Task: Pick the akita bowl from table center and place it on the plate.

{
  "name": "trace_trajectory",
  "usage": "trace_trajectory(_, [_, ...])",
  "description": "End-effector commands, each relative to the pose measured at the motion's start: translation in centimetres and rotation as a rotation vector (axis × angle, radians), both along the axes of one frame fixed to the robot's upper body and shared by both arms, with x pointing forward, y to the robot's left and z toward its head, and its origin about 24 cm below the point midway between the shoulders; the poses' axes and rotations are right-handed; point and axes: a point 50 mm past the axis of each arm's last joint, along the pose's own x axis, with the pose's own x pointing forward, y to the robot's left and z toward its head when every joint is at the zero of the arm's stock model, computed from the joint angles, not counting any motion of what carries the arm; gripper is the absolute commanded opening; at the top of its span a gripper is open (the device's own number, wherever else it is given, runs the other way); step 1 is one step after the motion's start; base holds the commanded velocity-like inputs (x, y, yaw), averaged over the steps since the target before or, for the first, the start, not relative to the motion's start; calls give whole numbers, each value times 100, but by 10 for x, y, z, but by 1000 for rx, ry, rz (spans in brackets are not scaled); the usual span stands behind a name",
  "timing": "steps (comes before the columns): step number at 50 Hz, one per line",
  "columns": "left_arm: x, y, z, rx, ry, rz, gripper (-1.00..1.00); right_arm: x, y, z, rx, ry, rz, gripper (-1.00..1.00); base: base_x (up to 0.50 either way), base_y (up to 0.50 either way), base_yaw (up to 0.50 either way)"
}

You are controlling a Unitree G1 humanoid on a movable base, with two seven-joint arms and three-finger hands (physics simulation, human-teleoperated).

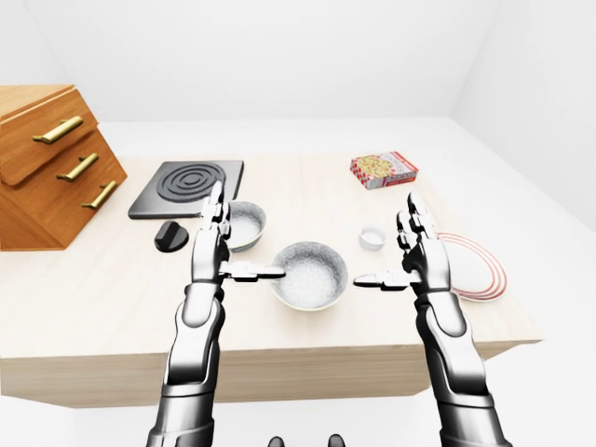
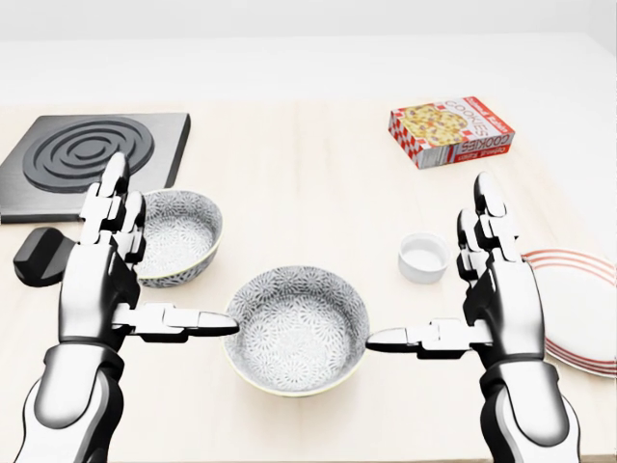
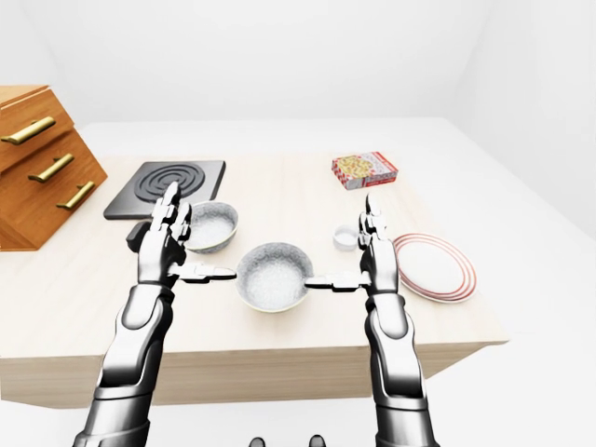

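Two empty bowls [image 2: 297,328] [image 2: 178,234] on table [image 2: 308,164]

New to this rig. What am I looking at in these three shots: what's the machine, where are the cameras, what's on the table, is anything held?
It is a simulated humanoid robot, steered by a person. All three cameras sit on its head: one head view looking down, plus a left-eye and right-eye pair showing nearly the same scene.

The left hand and right hand are open, flanking the patterned bowl at table centre. Nothing is held.

On the table: a second bowl, a black hotplate, a small black object, a cookie box, a small white cup, and a red-rimmed plate. A wooden drawer unit stands at the left.
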Motion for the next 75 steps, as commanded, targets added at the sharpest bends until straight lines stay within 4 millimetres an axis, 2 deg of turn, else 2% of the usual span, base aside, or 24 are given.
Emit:
trace_trajectory(1, [0,0,0,1,2,0,100,-1,0,-2,-5,9,15,100,50,-23,0])
trace_trajectory(6, [0,0,-2,1,7,0,100,-2,1,-5,-38,23,19,100,49,-1,0])
trace_trajectory(19, [4,6,1,31,2,14,100,-1,0,-4,-44,20,2,100,0,0,0])
trace_trajectory(23, [16,16,-3,202,45,44,100,-1,-1,-5,-46,23,1,100,0,0,0])
trace_trajectory(27, [31,26,-5,497,87,106,100,-2,-1,-7,-46,30,3,100,0,0,0])
trace_trajectory(28, [36,31,-9,607,109,141,100,-1,-1,-7,-47,33,2,100,0,0,0])
trace_trajectory(30, [44,37,-18,707,162,161,100,-1,0,-7,-50,33,4,100,0,0,0])
trace_trajectory(35, [59,42,-36,861,193,162,100,-1,-2,-7,-52,32,-1,100,0,0,0])
trace_trajectory(38, [71,49,-53,951,260,175,100,-1,-1,-7,-51,31,2,100,0,0,0])
trace_trajectory(41, [75,51,-61,990,305,189,100,-1,-1,-7,-52,32,2,100,0,0,0])
trace_trajectory(44, [76,48,-72,1074,343,180,100,2,0,-2,-52,14,-2,100,0,0,0])
trace_trajectory(54, [83,40,-76,1164,396,144,100,3,-1,5,-56,-16,-6,100,0,0,0])
trace_trajectory(63, [82,34,-82,1225,406,108,100,2,-2,0,-62,8,-5,100,0,0,0])
trace_trajectory(74, [87,22,-78,1287,399,44,100,3,-2,-6,-70,31,-2,100,0,0,0])
trace_trajectory(75, [87,21,-78,1288,400,39,54,3,-2,-5,-69,30,-1,100,0,0,0])
